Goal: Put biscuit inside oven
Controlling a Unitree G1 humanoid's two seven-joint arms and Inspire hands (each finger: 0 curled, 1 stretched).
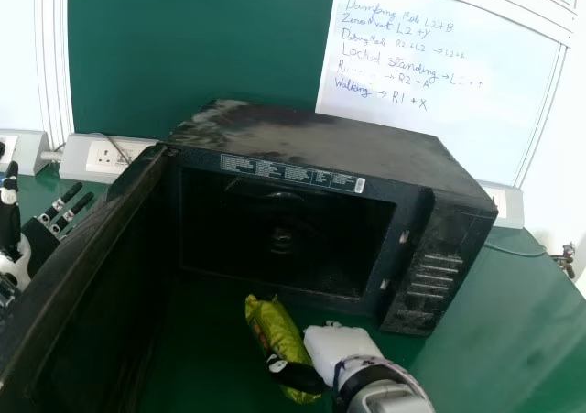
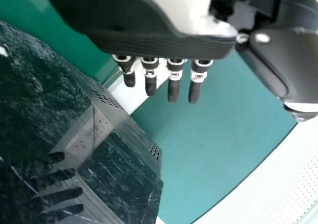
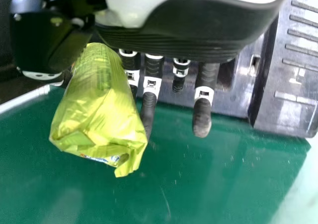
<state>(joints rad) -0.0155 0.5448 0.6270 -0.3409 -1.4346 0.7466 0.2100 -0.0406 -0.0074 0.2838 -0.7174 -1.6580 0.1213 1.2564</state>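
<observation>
The yellow-green biscuit packet (image 1: 275, 340) is in front of the black oven's (image 1: 284, 239) open cavity, outside it. My right hand (image 1: 339, 349) is at the packet's right side, its black thumb lying across the wrapper. The right wrist view shows the biscuit packet (image 3: 99, 110) pinched between the thumb and the nearest fingers of my right hand (image 3: 189, 30); the other fingers extend fairly straight beside it. At the far left, beyond the open oven door (image 1: 82, 248), is my left hand (image 1: 37, 244), with its fingers straight. Those fingers of my left hand (image 2: 149, 40) hold nothing in the left wrist view.
The oven door stands swung out to the left, between my left hand and the cavity. The control panel (image 1: 435, 280) borders the opening on the right. Behind the oven are a wall socket (image 1: 107, 157) and a whiteboard (image 1: 439, 74). Green tabletop (image 1: 513, 312) extends to the right.
</observation>
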